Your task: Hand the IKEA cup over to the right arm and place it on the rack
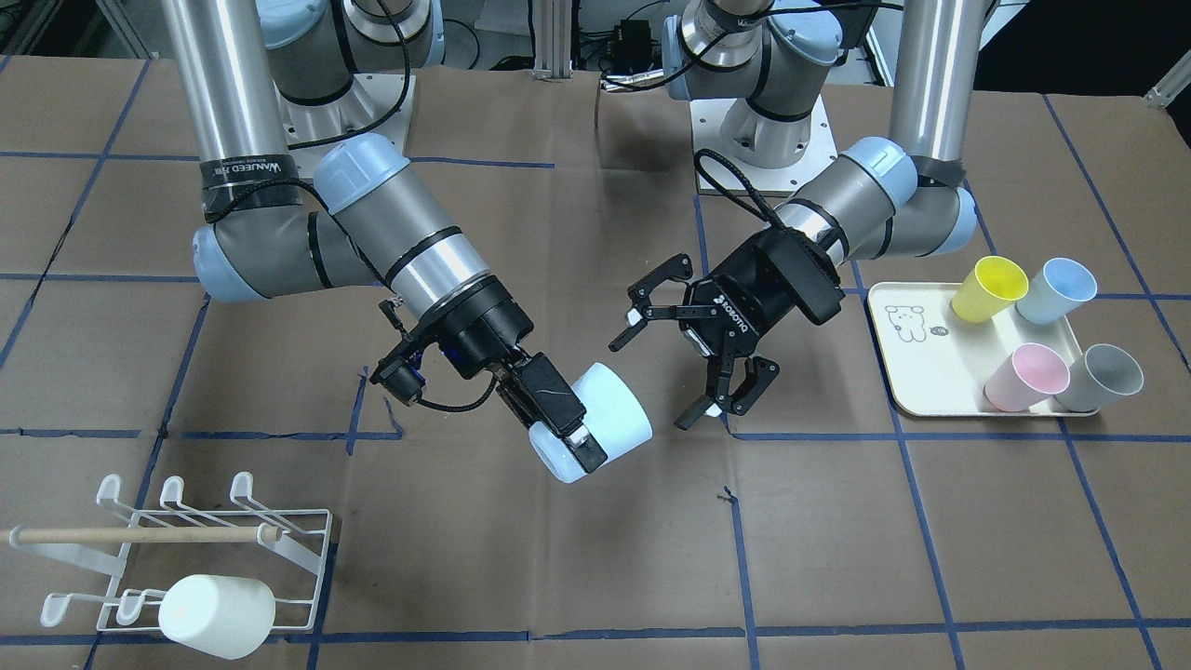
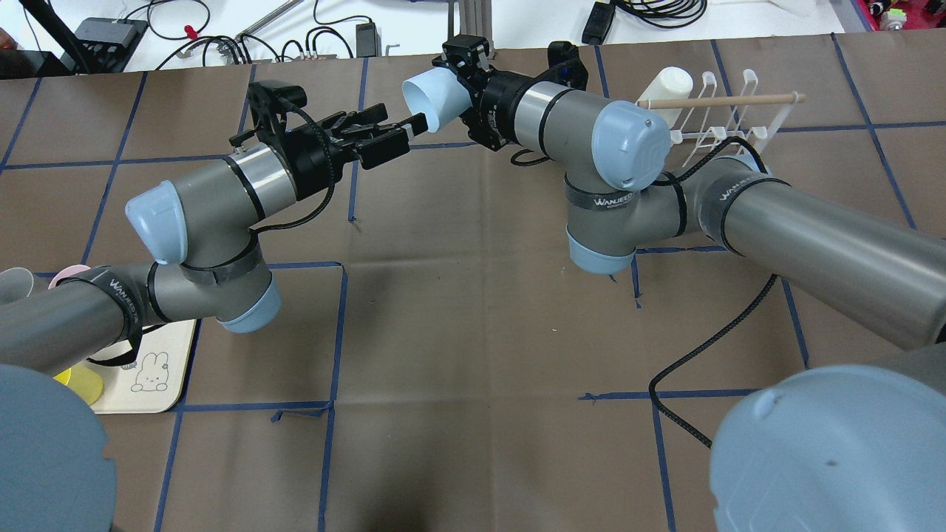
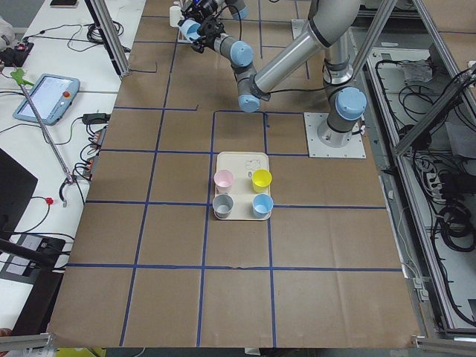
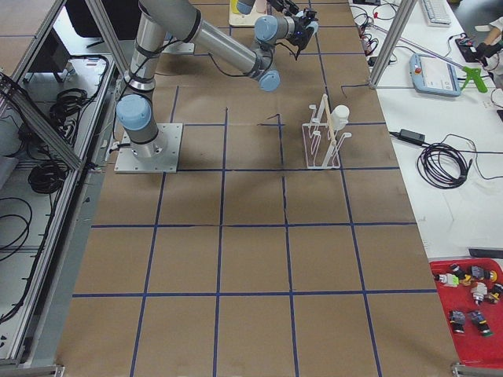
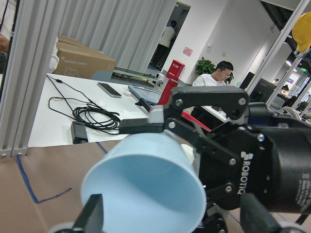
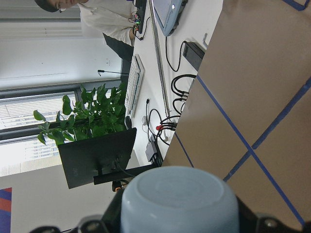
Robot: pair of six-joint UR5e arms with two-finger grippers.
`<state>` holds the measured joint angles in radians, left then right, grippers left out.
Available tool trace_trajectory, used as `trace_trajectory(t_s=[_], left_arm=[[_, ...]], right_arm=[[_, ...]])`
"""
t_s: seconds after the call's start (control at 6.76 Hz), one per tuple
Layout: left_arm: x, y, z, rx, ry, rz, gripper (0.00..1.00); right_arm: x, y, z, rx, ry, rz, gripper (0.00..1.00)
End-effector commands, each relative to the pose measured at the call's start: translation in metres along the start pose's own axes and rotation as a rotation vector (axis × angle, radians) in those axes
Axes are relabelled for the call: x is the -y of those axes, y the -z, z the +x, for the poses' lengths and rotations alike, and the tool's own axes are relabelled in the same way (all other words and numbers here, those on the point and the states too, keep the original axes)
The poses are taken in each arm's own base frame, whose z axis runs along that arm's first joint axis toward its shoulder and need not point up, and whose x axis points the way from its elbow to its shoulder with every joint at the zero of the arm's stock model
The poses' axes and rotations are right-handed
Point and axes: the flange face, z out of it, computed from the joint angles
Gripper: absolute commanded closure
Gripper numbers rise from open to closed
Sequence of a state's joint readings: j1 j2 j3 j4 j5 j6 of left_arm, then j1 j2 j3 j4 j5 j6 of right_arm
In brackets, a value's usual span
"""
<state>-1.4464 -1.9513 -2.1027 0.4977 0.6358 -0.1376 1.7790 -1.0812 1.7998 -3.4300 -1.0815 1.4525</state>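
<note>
The pale blue IKEA cup (image 1: 614,405) is held in the air over the table's middle by my right gripper (image 1: 572,433), which is shut across it near its base. The cup lies sideways, mouth towards my left gripper (image 1: 651,383). The left gripper is open and empty, a short gap from the rim. In the overhead view the cup (image 2: 432,100) sits between the right gripper (image 2: 473,89) and the left gripper (image 2: 403,118). The left wrist view looks into the cup's mouth (image 5: 150,184). The right wrist view shows its base (image 6: 180,199). The white wire rack (image 1: 298,544) with a wooden dowel stands on the right arm's side.
A white cup (image 1: 219,614) hangs on the rack's near row. A cream tray (image 1: 930,372) on the left arm's side holds yellow (image 1: 988,288), blue (image 1: 1056,290), pink (image 1: 1028,377) and grey (image 1: 1100,377) cups. Blue tape lines cross the brown table cover.
</note>
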Motion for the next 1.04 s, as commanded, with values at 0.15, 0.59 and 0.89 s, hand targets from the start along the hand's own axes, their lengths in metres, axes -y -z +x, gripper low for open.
trace_trajectory(t_s=[0.15, 0.59, 0.89], left_arm=[[0.009, 0.026, -0.048, 0.101, 0.101, -0.007, 0.03], [0.054, 0.032, -0.076, 0.391, 0.248, -0.117, 0.03], [0.073, 0.019, -0.078, 0.556, 0.308, -0.247, 0.03]], right_arm=[[0.027, 0.011, -0.003, 0.007, 0.121, 0.061, 0.65], [0.073, 0.053, -0.015, -0.059, 0.509, 0.313, 0.69], [0.104, 0.110, -0.004, -0.093, 0.766, 0.452, 0.70]])
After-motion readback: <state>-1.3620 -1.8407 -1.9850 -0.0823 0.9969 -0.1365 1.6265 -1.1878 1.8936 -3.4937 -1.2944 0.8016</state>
